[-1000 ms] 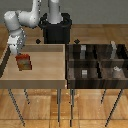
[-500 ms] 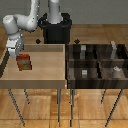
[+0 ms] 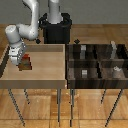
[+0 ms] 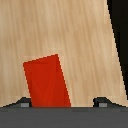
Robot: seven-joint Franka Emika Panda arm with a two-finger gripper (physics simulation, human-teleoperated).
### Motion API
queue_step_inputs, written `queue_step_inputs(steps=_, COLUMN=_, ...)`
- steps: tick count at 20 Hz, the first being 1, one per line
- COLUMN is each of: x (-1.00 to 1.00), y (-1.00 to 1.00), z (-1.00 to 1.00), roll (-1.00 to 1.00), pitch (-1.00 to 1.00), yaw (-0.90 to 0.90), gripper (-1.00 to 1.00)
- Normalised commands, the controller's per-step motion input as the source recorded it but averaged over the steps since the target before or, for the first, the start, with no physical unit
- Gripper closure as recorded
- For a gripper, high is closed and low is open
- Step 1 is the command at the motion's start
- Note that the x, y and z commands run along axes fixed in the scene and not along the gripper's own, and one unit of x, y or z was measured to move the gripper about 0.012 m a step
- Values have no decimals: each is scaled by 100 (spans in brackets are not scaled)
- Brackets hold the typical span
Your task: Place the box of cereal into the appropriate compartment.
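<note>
A white robot arm reached down over the pale wooden worktop (image 3: 45,70), which stood on thin legs at the exterior view's left. Its gripper (image 3: 22,58) hung just above the box of cereal (image 3: 25,63), a small red-orange box standing near the worktop's edge at the exterior view's left. The wrist view looked straight down on the box of cereal (image 4: 46,81) as a plain red rectangle, slightly rotated, lying between the two dark fingertips (image 4: 22,103) at the frame's edge. The fingers were spread wider than the box and held nothing; whether either pad touched it could not be told.

At the exterior view's right, just beside the worktop, stood a dark compartment tray (image 3: 97,61) split into several sections, some holding small grey blocks (image 3: 85,73). The box was well apart from it.

The step in hand appeared to be the grasp. To do it well, the gripper would need to turn to match the box's slight rotation, settle so both pads faced its flat sides, and close evenly. An off-centre squeeze could twist or topple the box. A clean lift should come before any travel toward the tray.
</note>
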Motion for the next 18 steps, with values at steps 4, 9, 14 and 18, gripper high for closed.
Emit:
queue_step_inputs(steps=4, x=0, y=0, z=0, roll=0, pitch=0, yaw=0, gripper=100)
queue_step_inputs(steps=9, x=0, y=0, z=0, roll=0, pitch=0, yaw=0, gripper=100)
queue_step_inputs(steps=14, x=0, y=0, z=60, roll=0, pitch=0, yaw=0, gripper=100)
queue_step_inputs(steps=18, x=0, y=0, z=100, roll=0, pitch=0, yaw=0, gripper=100)
